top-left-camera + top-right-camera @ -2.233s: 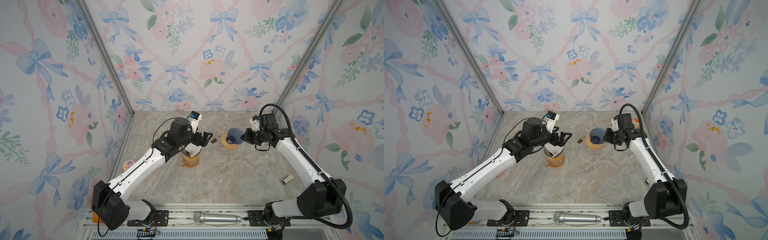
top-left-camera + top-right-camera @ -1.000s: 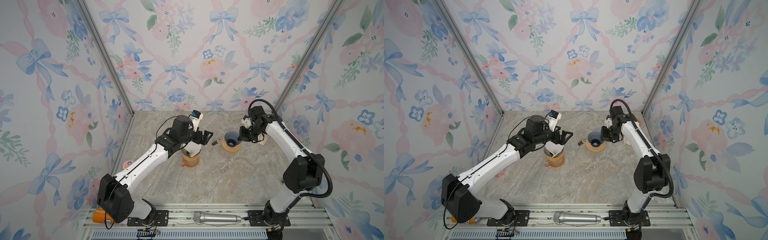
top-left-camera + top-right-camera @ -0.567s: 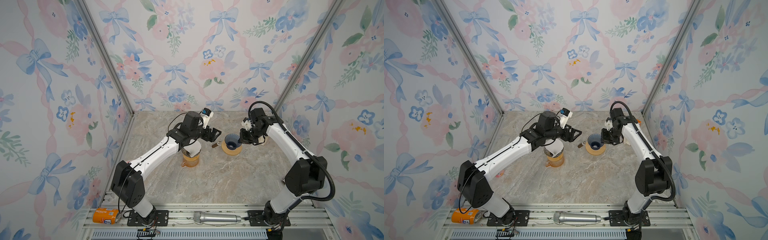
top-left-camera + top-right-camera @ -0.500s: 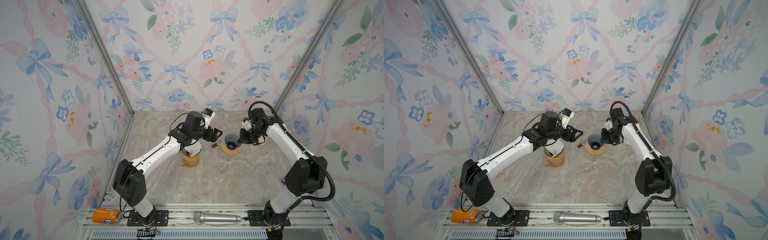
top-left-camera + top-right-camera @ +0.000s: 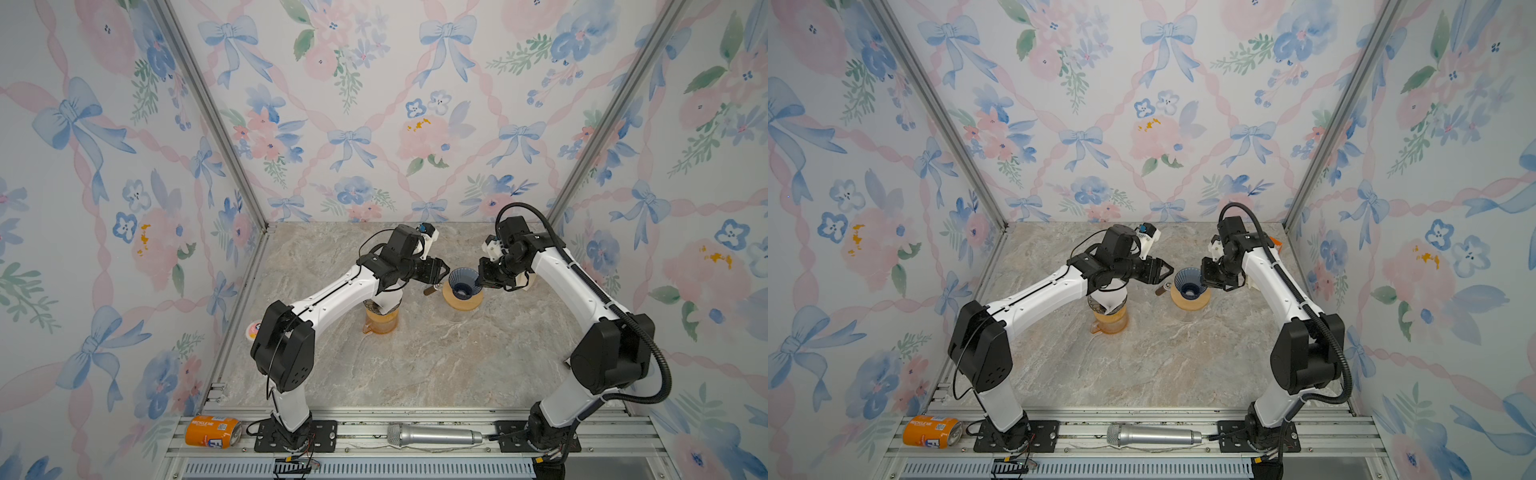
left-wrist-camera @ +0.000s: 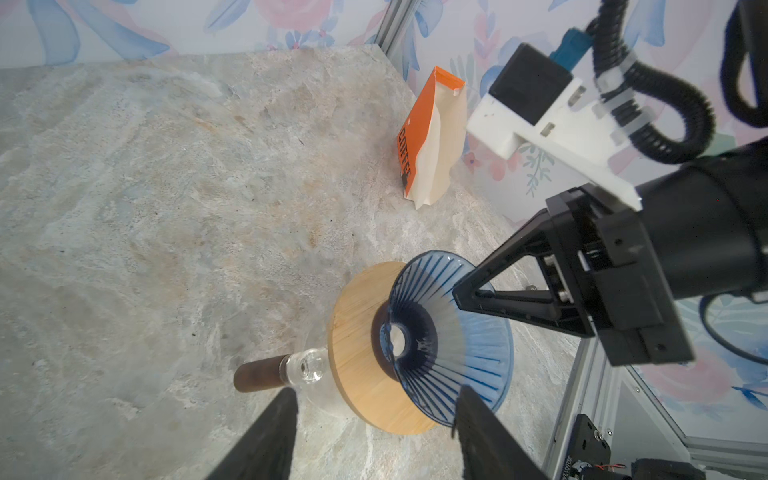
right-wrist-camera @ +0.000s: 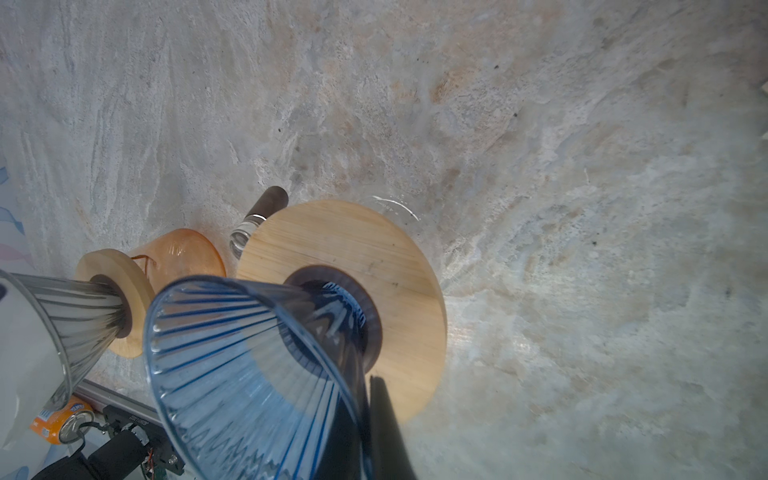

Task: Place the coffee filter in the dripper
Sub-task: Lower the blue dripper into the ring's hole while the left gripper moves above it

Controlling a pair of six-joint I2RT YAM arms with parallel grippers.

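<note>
A blue ribbed glass dripper [image 5: 461,280] [image 5: 1187,282] sits in a wooden ring on a clear carafe at the back middle of the table. My right gripper [image 5: 478,282] [image 7: 365,382] is shut on its rim, one finger inside the cone and one outside. My left gripper [image 5: 1167,270] [image 6: 374,392] hovers just left of the dripper, open and empty. The white coffee filter [image 5: 1111,297] [image 7: 25,353] lies in a second, grey dripper on an orange carafe [image 5: 380,324], under the left forearm.
An orange and cream coffee bag [image 6: 432,137] stands at the back right by the wall. The clear carafe's dark handle [image 6: 259,374] points left. An orange can [image 5: 212,431] and a microphone [image 5: 434,435] lie on the front rail.
My left gripper has moved right, from above the orange carafe to beside the blue dripper, and its jaws have narrowed. The right gripper has kept its hold on the dripper rim.
</note>
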